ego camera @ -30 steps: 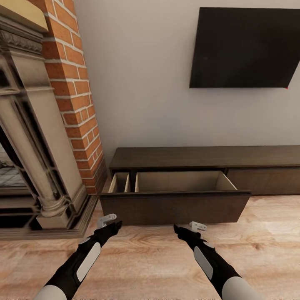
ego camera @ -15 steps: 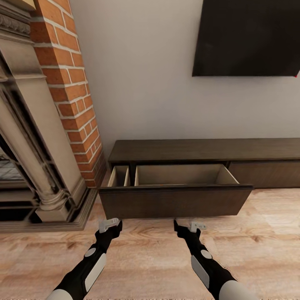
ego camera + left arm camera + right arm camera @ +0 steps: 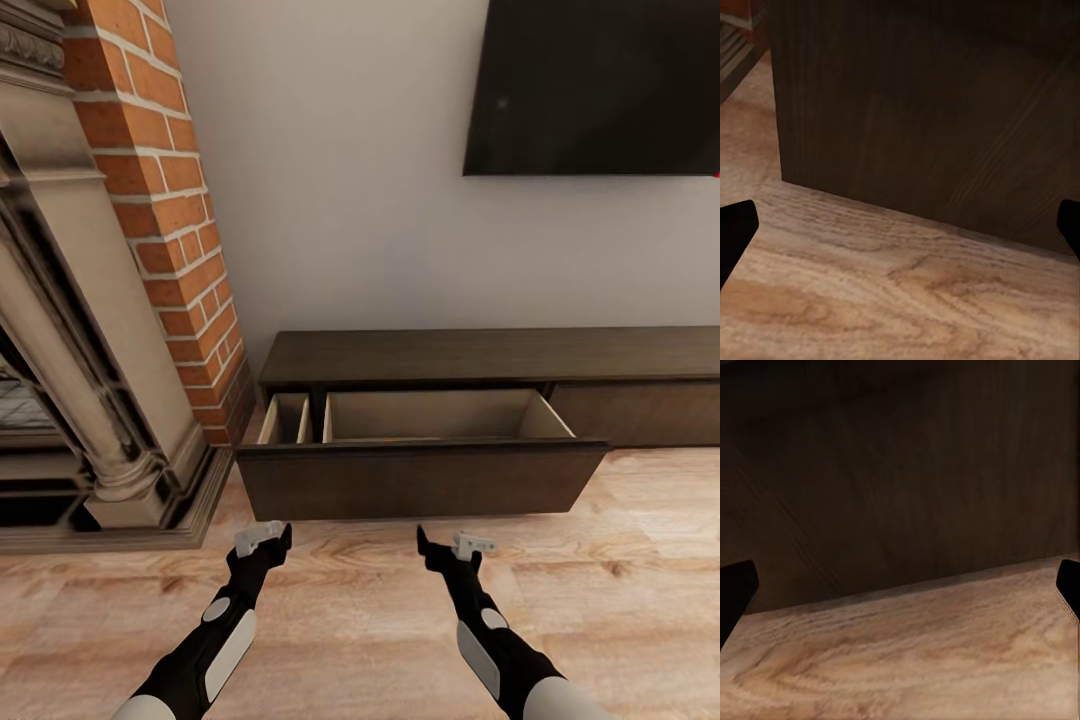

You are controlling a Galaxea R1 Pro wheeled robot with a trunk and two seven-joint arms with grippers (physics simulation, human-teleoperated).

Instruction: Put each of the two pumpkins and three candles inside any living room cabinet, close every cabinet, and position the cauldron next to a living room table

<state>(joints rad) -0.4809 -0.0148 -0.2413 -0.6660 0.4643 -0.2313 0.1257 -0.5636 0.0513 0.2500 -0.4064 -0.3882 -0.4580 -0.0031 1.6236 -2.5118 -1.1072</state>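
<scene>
Floor (image 3: pixel 620 600): pale wood planks.
Cabinet (image 3: pixel 420 480): drawer pulled out, beige interior.
Left hand (image 3: pixel 268 538): fingers spread wide, empty.
Right hand (image 3: pixel 445 545): likewise wide, empty.

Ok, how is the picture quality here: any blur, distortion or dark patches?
Head view: sharp and evenly lit, wide-angle lens bending the fireplace and the TV. Left wrist view: soft, low-detail drawer front. Right wrist view: same panel in heavy shadow, grain barely legible.

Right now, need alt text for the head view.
A low dark-brown cabinet stands against a pale wall, its drawer pulled open, beige inside. The left gripper and right gripper hang just before it; a brick fireplace stands left.
</scene>
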